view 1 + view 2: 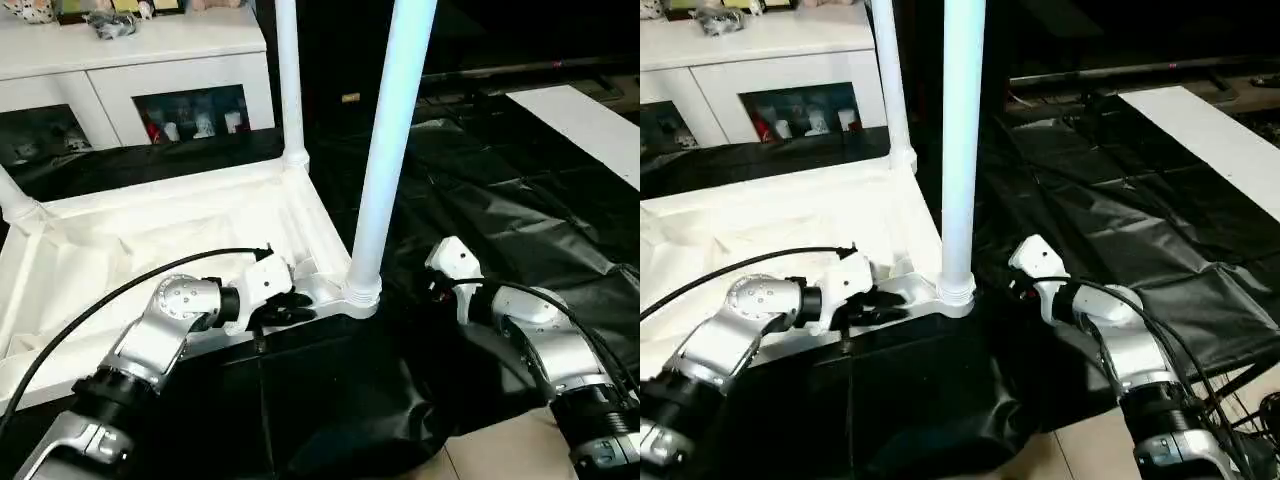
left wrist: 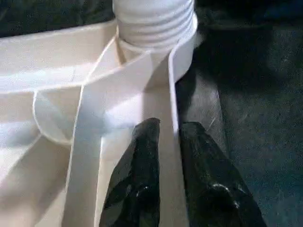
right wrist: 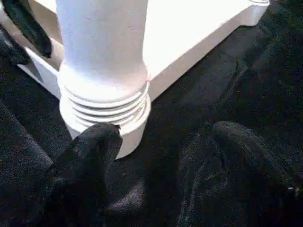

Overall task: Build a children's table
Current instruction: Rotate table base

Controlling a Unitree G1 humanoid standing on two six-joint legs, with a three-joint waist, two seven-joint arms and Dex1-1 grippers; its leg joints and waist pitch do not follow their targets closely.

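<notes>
The children's table lies upside down on a black sheet, its white tabletop (image 1: 150, 215) showing the ribbed underside. One white leg (image 1: 385, 150) stands upright in the near right corner socket (image 1: 362, 297). A second leg (image 1: 290, 80) stands in the far right corner, and a third (image 1: 12, 195) rises at the left edge. My left gripper (image 1: 295, 305) sits at the front rim just left of the near socket. Its fingers (image 2: 147, 156) straddle the rim wall (image 2: 173, 94) with a narrow gap. My right gripper (image 3: 165, 130) is open on the sheet, right of that socket (image 3: 106, 109), holding nothing.
A white cabinet (image 1: 130, 60) with glass doors stands behind the tabletop. The crinkled black sheet (image 1: 500, 180) covers the floor to the right, with a white board (image 1: 590, 125) lying at its far right. Light floor tiles (image 1: 500, 455) show at the near right.
</notes>
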